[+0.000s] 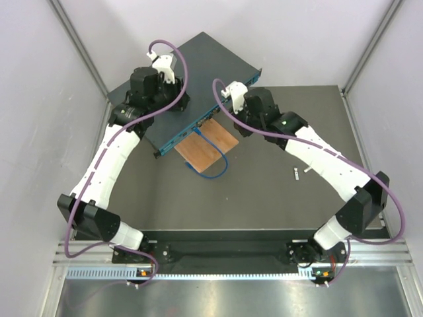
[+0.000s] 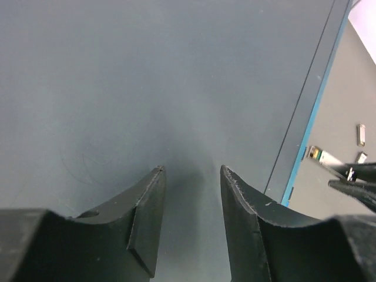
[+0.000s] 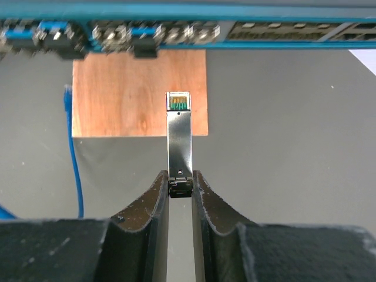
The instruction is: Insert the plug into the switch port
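The dark teal-blue switch (image 1: 198,69) lies at the back left, with its port row (image 3: 176,32) facing the right arm. My right gripper (image 3: 180,176) is shut on the back end of a slim silver plug (image 3: 179,135). The plug points at the port face and stops a short way in front of it, over the wooden board. The plug tip also shows in the left wrist view (image 2: 320,154). My left gripper (image 2: 192,170) is open and empty over the flat top of the switch (image 2: 147,76); in the top view it (image 1: 177,102) sits over the switch's middle.
A thin orange-brown wooden board (image 1: 206,145) lies on the table in front of the port face. A blue cable (image 1: 215,165) runs from the ports and loops past the board. A small silver part (image 1: 295,173) lies on the dark mat to the right.
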